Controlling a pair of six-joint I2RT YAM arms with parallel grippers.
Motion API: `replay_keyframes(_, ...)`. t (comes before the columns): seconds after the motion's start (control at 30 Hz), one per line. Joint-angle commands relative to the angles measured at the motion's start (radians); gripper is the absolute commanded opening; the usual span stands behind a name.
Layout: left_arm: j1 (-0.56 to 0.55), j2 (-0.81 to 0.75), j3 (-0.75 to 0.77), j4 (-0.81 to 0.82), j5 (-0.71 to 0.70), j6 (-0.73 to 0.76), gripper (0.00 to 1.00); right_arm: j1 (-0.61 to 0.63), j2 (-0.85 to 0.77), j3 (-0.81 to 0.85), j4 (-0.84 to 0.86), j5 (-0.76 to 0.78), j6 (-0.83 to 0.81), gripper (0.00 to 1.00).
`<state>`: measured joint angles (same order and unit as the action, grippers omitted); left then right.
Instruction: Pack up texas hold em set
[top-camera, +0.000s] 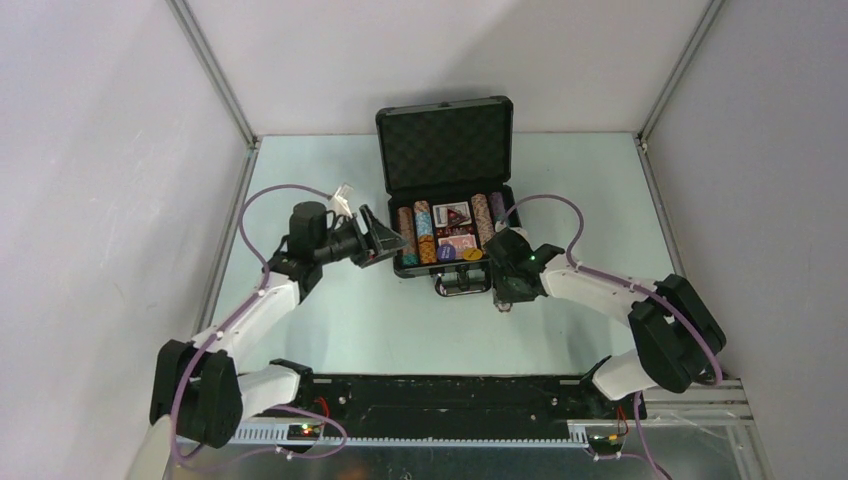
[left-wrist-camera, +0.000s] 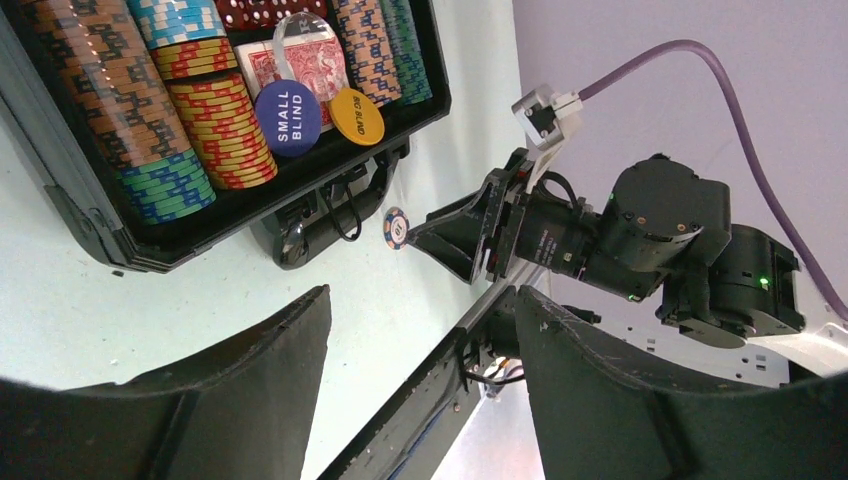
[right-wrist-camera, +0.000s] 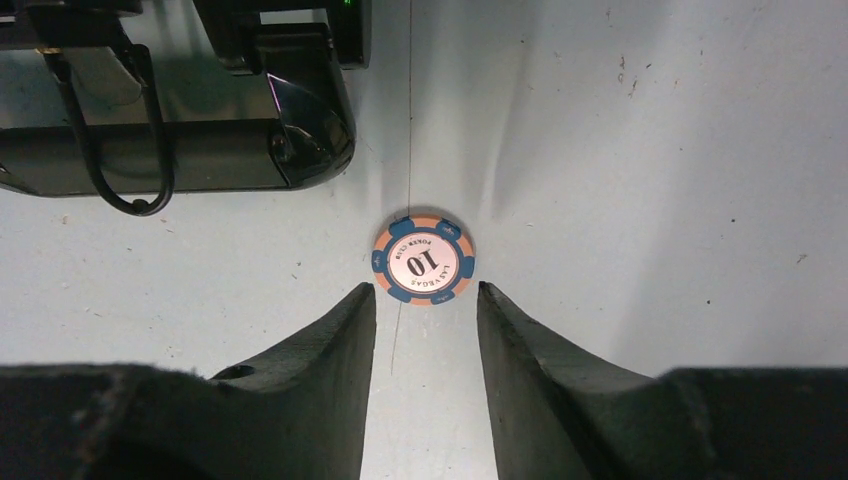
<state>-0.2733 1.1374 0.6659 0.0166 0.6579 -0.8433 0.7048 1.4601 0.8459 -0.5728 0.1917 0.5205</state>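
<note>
The black briefcase (top-camera: 446, 147) stands open at the back middle of the table, foam lid up. Its tray holds rows of striped poker chips (left-wrist-camera: 120, 100), a red card deck (left-wrist-camera: 300, 62), a blue "small blind" disc (left-wrist-camera: 287, 117) and a yellow "big blind" disc (left-wrist-camera: 357, 116). One loose orange-and-blue "10" chip (right-wrist-camera: 424, 259) lies flat on the table just in front of the case handle (right-wrist-camera: 170, 150). My right gripper (right-wrist-camera: 426, 292) points down over it, open, its tips just short of the chip and not touching it. My left gripper (left-wrist-camera: 422, 300) hangs open and empty by the case's left side.
Grey walls with metal frame posts (top-camera: 215, 75) close in the table on three sides. A black rail (top-camera: 440, 395) with the arm bases runs along the near edge. The right arm's purple cable (top-camera: 560, 205) loops beside the case.
</note>
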Motion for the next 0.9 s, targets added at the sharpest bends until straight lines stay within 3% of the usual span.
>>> replay_keyframes(0.0, -0.017, 0.003, -0.002, 0.078, 0.002, -0.029, 0.72, -0.004, -0.011, 0.032, -0.019, -0.008, -0.030, 0.49)
replay_keyframes(0.1, -0.018, -0.002, -0.004, 0.078, 0.002, -0.028, 0.72, -0.005, 0.013, 0.034, -0.010, -0.027, -0.028, 0.61)
replay_keyframes(0.23, -0.019, -0.004, -0.009, 0.078, 0.003, -0.028, 0.72, -0.006, 0.059, 0.035, 0.009, -0.046, -0.017, 0.66)
replay_keyframes(0.5, -0.018, -0.006, -0.012, 0.079, 0.002, -0.026, 0.72, -0.009, 0.132, 0.034, 0.025, -0.058, -0.010, 0.66)
replay_keyframes(0.87, -0.018, -0.006, -0.018, 0.078, -0.001, -0.024, 0.72, -0.005, 0.156, 0.034, -0.019, -0.024, -0.008, 0.54)
